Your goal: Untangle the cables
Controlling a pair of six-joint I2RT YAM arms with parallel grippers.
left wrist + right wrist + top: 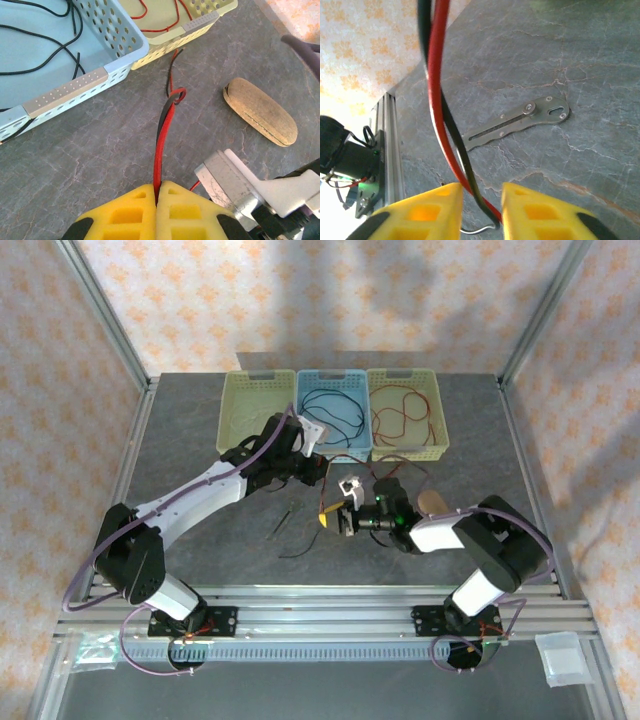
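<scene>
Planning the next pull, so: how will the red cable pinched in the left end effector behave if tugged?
Probably floppy: the red cable curls into a small loop instead of holding straight. Likely light, being far thinner than the left end effector gripping it. A tug may drag the black cable lying against it along.

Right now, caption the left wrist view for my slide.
Left claw pinches red and black cables running toward the yellow basket.
</scene>
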